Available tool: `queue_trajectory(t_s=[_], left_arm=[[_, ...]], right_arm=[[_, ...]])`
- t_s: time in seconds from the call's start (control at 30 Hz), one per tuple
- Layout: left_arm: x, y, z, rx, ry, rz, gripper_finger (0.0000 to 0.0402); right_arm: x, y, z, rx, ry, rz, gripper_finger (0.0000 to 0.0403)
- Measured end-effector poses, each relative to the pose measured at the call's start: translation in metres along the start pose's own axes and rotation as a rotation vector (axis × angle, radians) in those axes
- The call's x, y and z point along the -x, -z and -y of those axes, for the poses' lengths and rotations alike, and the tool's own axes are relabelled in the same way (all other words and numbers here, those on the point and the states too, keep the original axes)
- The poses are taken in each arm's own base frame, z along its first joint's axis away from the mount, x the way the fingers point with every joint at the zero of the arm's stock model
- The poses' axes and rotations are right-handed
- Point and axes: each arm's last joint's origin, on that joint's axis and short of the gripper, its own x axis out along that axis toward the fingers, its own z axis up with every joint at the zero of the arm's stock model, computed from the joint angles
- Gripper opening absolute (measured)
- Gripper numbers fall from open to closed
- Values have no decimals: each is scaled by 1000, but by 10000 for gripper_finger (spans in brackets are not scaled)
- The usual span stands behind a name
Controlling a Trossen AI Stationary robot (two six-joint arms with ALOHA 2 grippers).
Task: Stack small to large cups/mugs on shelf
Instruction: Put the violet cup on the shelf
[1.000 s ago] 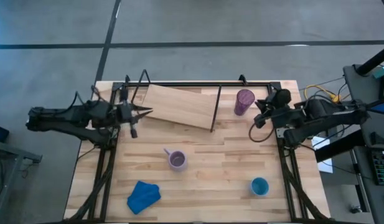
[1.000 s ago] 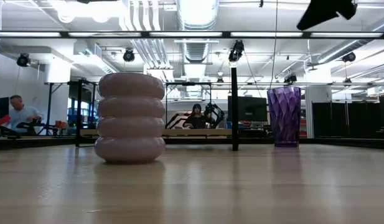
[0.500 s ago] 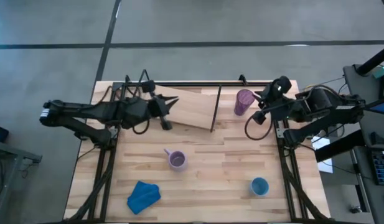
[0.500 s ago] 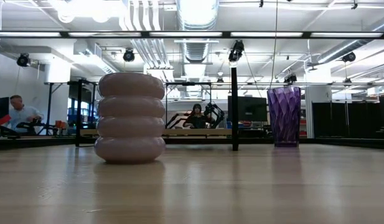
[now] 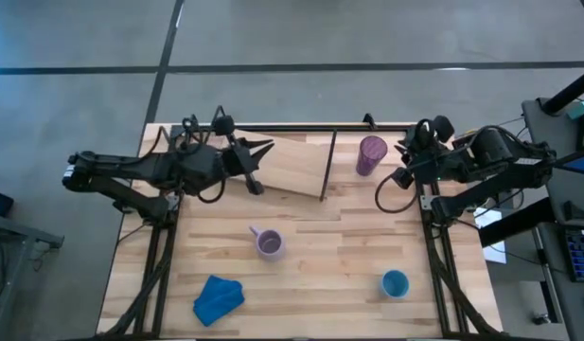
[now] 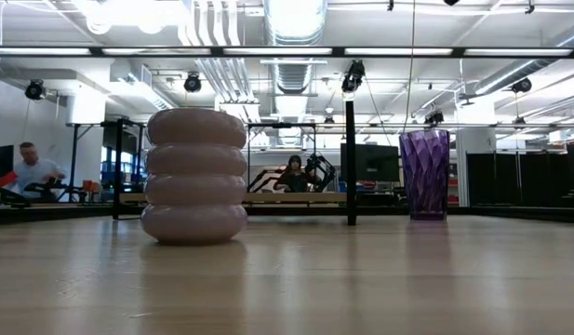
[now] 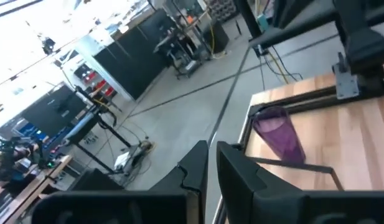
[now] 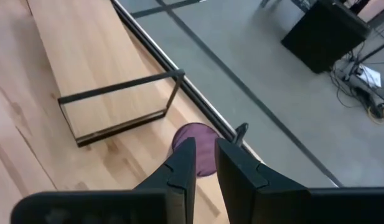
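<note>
Change: compared with a second ago, the left gripper (image 5: 259, 163) has swung from the table's left edge inward over the shelf (image 5: 277, 163); the right gripper (image 5: 405, 163) has drawn slightly back from the tumbler (image 5: 371, 153). Cups and shelf lie as before.
Left gripper: above the shelf's left end, fingers (image 7: 232, 180) narrow with a thin gap, holding nothing.
Right gripper: just right of the tumbler, apart from it; fingers (image 8: 182, 163) nearly together, empty.
Shelf: flat light-wood board with thin black rod frame, lying tilted at the table's far edge.
Tumbler: tall, translucent purple, faceted, upright just beside the shelf's right end.
Mug: lavender mug (image 5: 269, 243) with ribbed rings and a handle, upright, nearer the table's front than the shelf, below its middle.
Blue cup: small bright blue cup (image 5: 395, 283), upright, well apart from the shelf toward the front right.
Cloth: blue cloth (image 5: 218, 297), crumpled, front left, far from the shelf.
Background: a person (image 6: 31, 169) sits in the room beyond.
</note>
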Motion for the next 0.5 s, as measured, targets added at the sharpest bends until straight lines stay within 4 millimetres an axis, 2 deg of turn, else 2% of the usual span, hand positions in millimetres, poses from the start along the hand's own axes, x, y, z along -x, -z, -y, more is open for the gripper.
queue_trajectory(t_s=[0.2,0.33,0.5], left_arm=[[-3,2,-11,11,-117,-57,20],[-3,2,-15,17,-127,-57,20],[-3,2,-14,15,-126,-60,20]], right_arm=[[-6,0,5,-53,1,-64,54],[-14,-2,10,-240,23,-111,54],[-27,-3,12,-275,74,-163,54]])
